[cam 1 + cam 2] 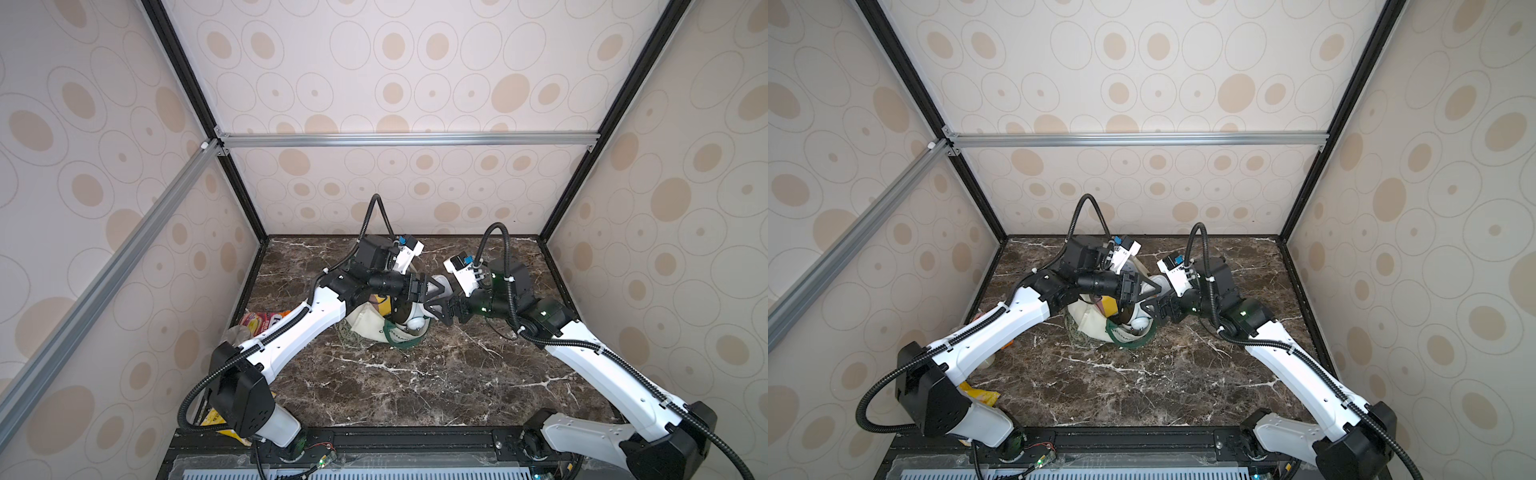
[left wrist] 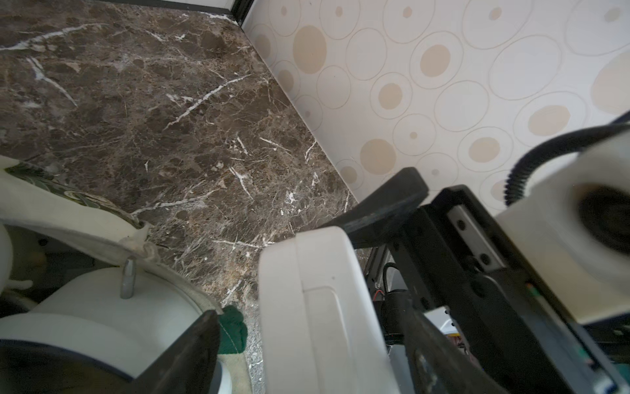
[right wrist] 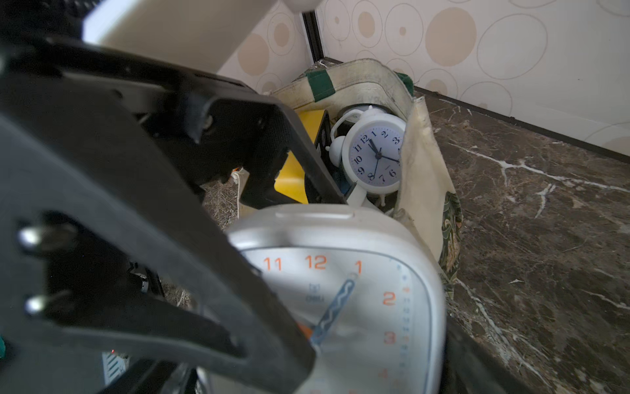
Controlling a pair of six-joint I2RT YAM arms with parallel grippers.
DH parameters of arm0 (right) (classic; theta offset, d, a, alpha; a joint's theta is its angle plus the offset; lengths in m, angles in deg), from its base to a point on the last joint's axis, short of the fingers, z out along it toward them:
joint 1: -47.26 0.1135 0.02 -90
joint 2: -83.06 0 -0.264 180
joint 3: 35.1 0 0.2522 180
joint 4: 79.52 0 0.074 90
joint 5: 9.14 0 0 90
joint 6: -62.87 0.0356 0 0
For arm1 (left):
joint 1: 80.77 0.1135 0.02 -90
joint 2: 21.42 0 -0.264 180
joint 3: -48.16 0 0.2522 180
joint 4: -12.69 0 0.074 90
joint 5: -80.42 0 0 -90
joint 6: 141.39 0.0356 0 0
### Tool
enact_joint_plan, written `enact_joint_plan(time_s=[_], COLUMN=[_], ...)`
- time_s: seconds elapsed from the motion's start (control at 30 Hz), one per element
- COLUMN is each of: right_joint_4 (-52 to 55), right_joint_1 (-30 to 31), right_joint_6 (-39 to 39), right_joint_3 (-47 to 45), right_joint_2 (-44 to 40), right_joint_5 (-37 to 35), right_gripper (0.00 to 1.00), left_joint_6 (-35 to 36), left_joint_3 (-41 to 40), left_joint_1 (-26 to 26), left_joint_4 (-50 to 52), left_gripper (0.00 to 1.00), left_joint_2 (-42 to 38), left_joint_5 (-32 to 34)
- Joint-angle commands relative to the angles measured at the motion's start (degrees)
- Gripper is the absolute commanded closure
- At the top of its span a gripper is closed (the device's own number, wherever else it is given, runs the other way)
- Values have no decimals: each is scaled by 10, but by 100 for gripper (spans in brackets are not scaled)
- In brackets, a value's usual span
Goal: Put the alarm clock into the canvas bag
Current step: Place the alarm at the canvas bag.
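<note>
while both arms reached inward, tips meeting, the right pincer (image 1: 445, 305) clasped the clock (image 3: 341, 307), face toward its wrist, top toward the bag (image 3: 422, 191) just ahead; the left pincer (image 1: 434, 297) gaped alongside.

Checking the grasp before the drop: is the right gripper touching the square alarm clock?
Touching. In the left wrist view, a finger of the right gripper presses flat against the alarm clock along its edge.

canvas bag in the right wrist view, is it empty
No, a small white twin-bell clock and a yellow item sit inside the canvas bag.
</note>
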Motion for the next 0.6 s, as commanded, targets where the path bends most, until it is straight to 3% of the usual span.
enact_joint_plan(time_s=[0.0,0.23,0.3,0.47,0.57], right_joint_4=[-13,-6,-10,-15,-16], right_joint_1=[8,10,10,11,11], right_joint_6=[-20,-22,-21,-19,-19], right_joint_3=[-3,3,3,8,10], right_joint_2=[-15,1,5,8,7], right_joint_5=[-15,-30,-32,-36,-39], right_gripper=[39,41,41,41,40], left_joint_6=[-9,-27,-34,-69,-93], left_joint_3=[41,57,53,25,9], left_joint_1=[-14,-22,-23,-25,-25], left_joint_4=[27,48,41,-2,-25], left_gripper=[24,46,47,64,67], left_joint_2=[4,13,9,-10,-24], left_joint_5=[40,47,43,30,34])
